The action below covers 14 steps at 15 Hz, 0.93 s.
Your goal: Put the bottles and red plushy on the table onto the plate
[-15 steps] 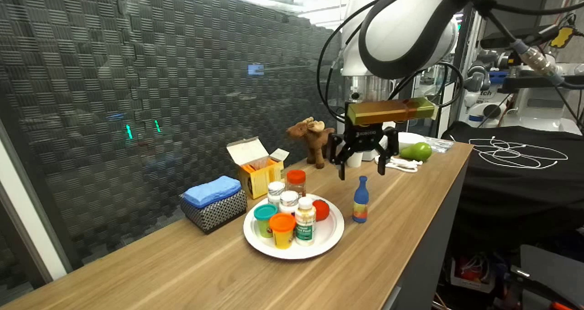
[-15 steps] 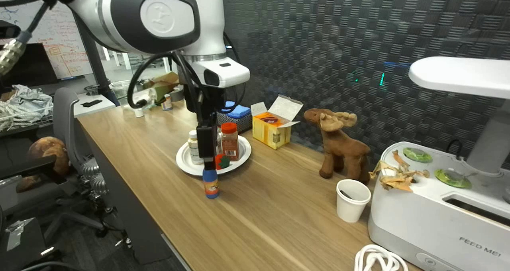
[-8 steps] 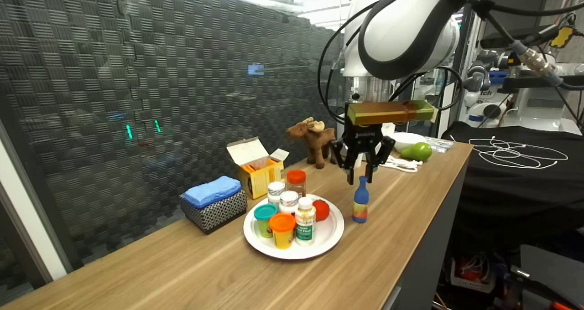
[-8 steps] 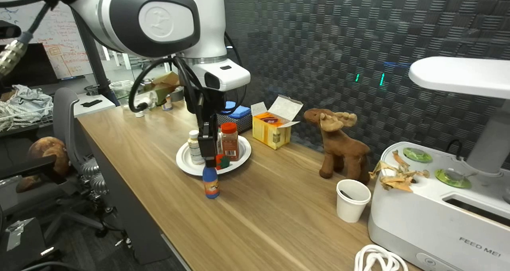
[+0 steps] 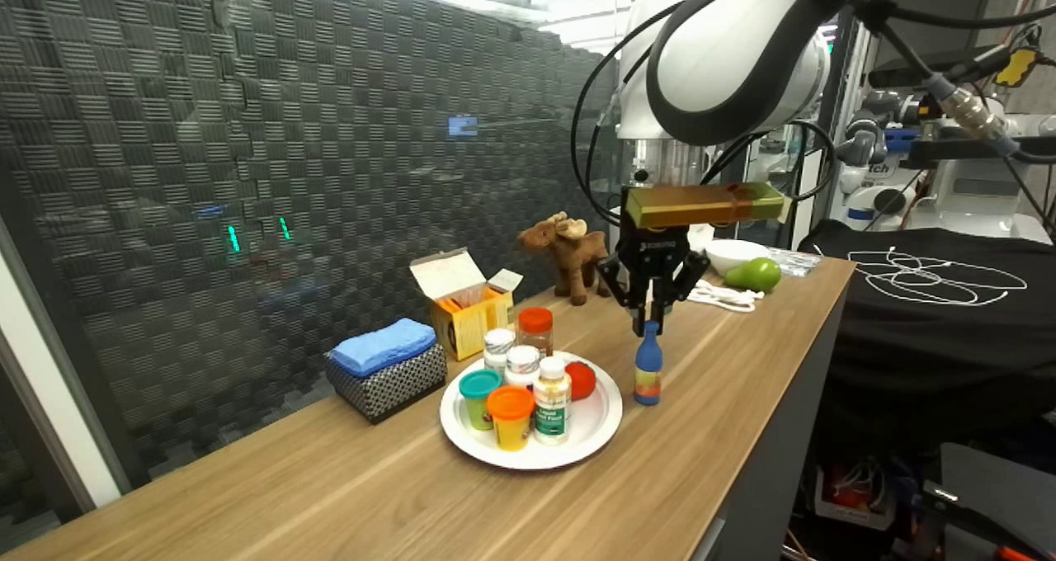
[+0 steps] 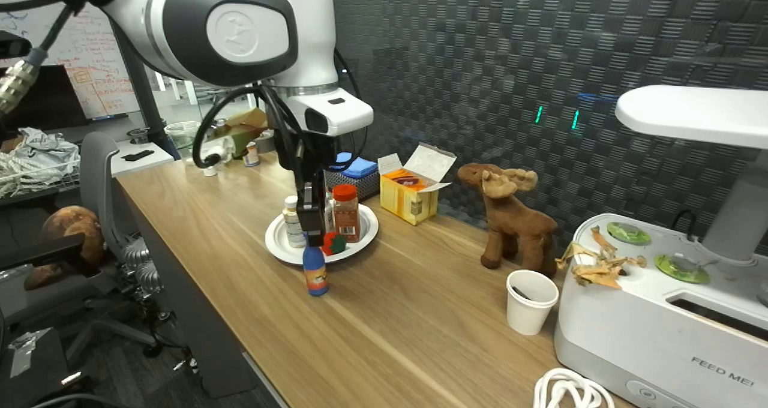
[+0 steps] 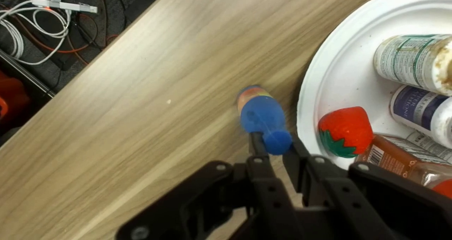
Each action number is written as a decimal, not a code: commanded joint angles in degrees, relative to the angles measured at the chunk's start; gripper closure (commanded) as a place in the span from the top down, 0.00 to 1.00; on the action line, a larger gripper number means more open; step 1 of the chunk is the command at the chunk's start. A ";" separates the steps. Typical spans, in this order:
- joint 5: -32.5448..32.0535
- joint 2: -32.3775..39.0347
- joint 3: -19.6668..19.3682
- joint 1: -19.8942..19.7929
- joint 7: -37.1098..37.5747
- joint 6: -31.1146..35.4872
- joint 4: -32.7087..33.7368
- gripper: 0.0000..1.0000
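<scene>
My gripper is shut around the neck of a blue bottle, just under its blue cap. The bottle stands upright beside the plate; whether its base touches the table I cannot tell. On the white plate lies the red plushy, a strawberry with green leaves. Also on the plate are a white bottle with a green label, an orange-lidded tub, a teal-lidded tub, two white-capped jars and a red-capped jar.
Behind the plate stand an open yellow box, a patterned box with a blue cloth and a brown plush moose. A paper cup, a white machine and a white cable lie farther along the counter.
My gripper has gone from wide open to shut on the blue bottle's neck. The bottle has shifted slightly with it, a little to the left in one of the exterior views.
</scene>
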 commanded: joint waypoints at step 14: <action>-5.70 -0.62 6.32 2.53 5.89 1.58 3.45 0.14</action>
